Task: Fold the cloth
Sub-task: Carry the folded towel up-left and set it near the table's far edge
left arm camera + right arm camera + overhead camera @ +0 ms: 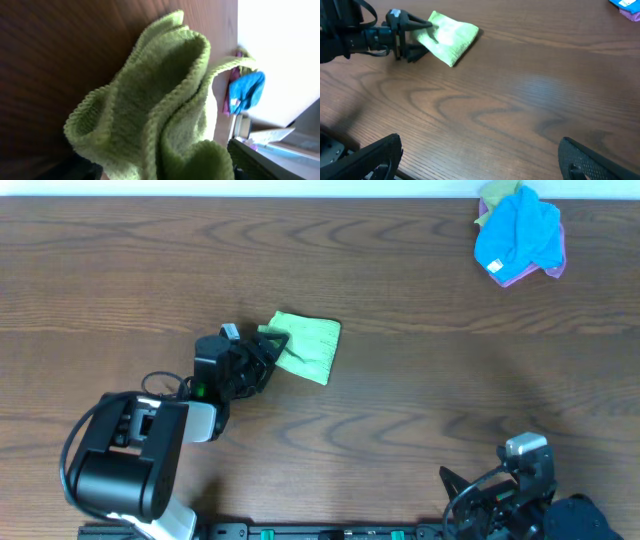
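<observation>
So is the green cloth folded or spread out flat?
Folded. The green cloth lies as a small layered rectangle on the table, and the left wrist view shows several stacked, bunched edges.

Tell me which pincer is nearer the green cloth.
Left. The left pincer is closing on the edge of the green cloth; the right pincer is open, far away at the front right of the table.

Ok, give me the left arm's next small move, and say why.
Probably finish closing on the cloth: the left gripper is still open over an edge of the green cloth, and the wrist view shows that edge bunched in loose waves, not lying flat on the table.
</observation>
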Robot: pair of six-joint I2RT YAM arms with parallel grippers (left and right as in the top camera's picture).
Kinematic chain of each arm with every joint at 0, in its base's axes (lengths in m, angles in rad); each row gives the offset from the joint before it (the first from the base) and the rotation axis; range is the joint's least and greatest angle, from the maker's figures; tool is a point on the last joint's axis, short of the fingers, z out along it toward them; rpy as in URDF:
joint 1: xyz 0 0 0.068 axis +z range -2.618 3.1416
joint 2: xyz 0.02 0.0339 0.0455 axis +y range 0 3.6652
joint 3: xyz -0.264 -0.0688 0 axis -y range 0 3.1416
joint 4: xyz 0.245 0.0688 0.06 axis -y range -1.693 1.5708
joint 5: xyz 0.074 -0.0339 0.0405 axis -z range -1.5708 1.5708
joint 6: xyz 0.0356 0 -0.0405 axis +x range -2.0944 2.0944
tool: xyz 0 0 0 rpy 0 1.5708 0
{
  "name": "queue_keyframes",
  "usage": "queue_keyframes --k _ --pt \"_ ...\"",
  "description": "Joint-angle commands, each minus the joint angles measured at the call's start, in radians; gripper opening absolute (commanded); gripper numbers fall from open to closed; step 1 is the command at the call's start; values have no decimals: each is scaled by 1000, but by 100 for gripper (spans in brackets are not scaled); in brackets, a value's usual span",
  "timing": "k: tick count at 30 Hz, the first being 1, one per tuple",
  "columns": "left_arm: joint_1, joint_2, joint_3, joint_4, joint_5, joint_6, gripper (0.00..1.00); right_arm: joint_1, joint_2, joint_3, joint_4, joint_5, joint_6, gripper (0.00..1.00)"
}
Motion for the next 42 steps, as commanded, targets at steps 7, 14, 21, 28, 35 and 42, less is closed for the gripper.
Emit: queue_keyframes --k 7,14,21,28,35,42 --pt "-22 110 -32 11 -148 118 44 -5 -1 -4 -1 10 11 99" --pt "-26 110 -1 19 -140 333 16 -5 -1 -4 -1 10 11 99" --pt "-19 109 50 106 -39 481 6 -5 -1 -4 -1 10 12 99" --pt "30 107 179 105 84 427 6 -5 -1 -4 -1 10 11 99" --pt "123 107 365 -23 169 315 6 -5 -1 -4 -1 10 12 99" --pt "183 108 664 -391 159 351 6 -5 -1 -4 -1 10 12 99"
